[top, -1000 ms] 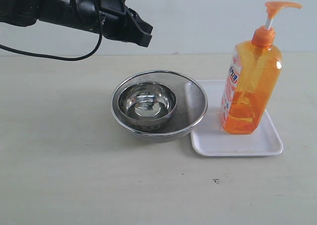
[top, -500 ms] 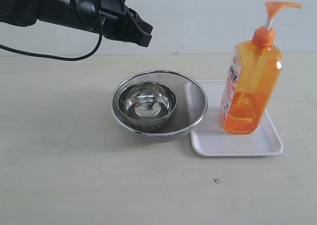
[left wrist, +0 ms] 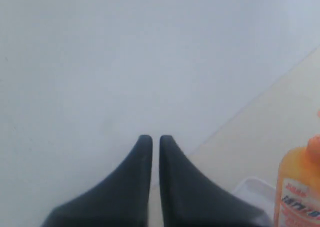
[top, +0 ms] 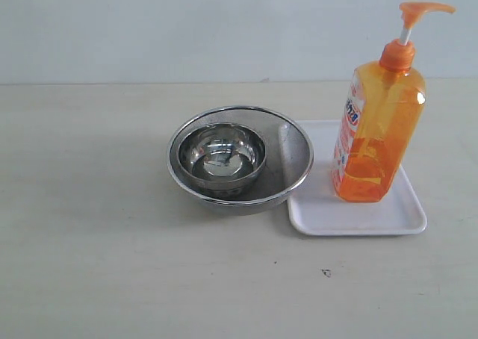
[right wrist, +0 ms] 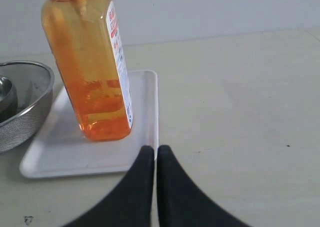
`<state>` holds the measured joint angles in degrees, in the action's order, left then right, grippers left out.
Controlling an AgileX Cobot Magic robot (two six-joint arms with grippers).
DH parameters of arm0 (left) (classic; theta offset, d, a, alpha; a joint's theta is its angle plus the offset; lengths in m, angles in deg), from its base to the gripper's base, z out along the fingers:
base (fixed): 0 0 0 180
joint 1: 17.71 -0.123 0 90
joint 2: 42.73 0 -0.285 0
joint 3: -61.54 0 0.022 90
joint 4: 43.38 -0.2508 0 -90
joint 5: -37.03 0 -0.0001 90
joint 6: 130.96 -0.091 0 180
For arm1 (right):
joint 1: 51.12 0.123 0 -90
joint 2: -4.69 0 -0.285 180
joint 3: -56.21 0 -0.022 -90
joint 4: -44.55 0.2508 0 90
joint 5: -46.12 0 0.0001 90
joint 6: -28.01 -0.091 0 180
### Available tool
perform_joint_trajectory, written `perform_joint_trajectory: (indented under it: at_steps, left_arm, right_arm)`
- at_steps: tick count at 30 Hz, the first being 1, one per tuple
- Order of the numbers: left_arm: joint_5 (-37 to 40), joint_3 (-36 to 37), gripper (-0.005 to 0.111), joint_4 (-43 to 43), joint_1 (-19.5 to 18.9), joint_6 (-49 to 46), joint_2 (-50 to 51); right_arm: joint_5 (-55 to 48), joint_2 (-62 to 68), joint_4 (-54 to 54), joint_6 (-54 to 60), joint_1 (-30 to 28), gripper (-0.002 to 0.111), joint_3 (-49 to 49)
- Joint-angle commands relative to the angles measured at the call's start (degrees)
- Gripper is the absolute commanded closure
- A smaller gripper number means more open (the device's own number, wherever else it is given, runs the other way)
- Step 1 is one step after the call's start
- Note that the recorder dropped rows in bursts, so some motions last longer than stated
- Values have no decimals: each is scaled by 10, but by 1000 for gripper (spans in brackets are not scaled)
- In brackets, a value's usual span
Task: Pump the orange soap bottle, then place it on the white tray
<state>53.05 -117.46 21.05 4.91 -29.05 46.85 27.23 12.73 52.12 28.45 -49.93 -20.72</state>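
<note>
The orange soap bottle (top: 373, 130) stands upright on the white tray (top: 358, 218) at the right of the table, pump head raised. It also shows in the right wrist view as the orange soap bottle (right wrist: 92, 67) on the white tray (right wrist: 75, 157). Only a blurred bit of the left arm appears in the exterior view. My right gripper (right wrist: 155, 149) is shut and empty, well back from the tray's edge. My left gripper (left wrist: 155, 138) is shut and empty, raised and facing the wall; the orange soap bottle (left wrist: 300, 192) sits at that view's edge, with a corner of the white tray (left wrist: 252, 189).
A small steel bowl (top: 222, 154) sits inside a larger steel mesh bowl (top: 287, 167), which touches the tray's left side; its rim shows as the steel mesh bowl (right wrist: 22, 104) in the right wrist view. A white wall stands behind the table.
The left arm, which hung above the bowls at upper left, has almost left the exterior view. The bottle, tray and bowls have not moved.
</note>
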Motion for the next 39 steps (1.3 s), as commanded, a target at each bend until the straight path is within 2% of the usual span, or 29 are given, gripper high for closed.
perform_joint_trajectory:
  at_steps: [1, 3, 6, 9, 13, 18, 24, 28, 31, 33, 35, 38, 39]
  left_arm:
    - [-31, 83, 102, 4, -1, 6, -143]
    - [-67, 169, 102, 5, -1, 6, -231]
    - [-134, 338, 102, 41, -13, 7, -363]
    - [-175, 508, 102, 88, -50, 10, -481]
    - [-175, 653, 102, 88, -100, 26, -647]
    - [-177, 725, 102, 86, -103, 36, -752]
    - [-169, 746, 102, 86, -103, 122, -818]
    - [-165, 746, 102, 101, -103, 242, -818]
    - [-149, 746, 102, 100, -103, 403, -818]
    - [-122, 746, 102, 12, -103, 540, -818]
    - [-104, 746, 102, -136, -103, 639, -818]
    - [-106, 749, 102, -368, -103, 664, -818]
    - [-106, 749, 102, -415, -103, 655, -818]
  right_arm:
    - [5, -3, -5, 0, -1, 108, -3]
    - [5, -3, -5, 0, -1, 108, -3]
    - [5, -3, -5, 0, -1, 108, -3]
    - [5, -3, -5, 0, -1, 108, -3]
    - [5, -3, -5, 0, -1, 108, -3]
    - [5, -3, -5, 0, -1, 108, -3]
    - [5, -3, -5, 0, -1, 108, -3]
    - [5, -3, -5, 0, -1, 108, -3]
    - [5, -3, -5, 0, -1, 108, -3]
    - [5, -3, -5, 0, -1, 108, -3]
    - [5, -3, -5, 0, -1, 108, -3]
    - [5, -3, -5, 0, -1, 108, -3]
    - [5, -3, -5, 0, -1, 108, -3]
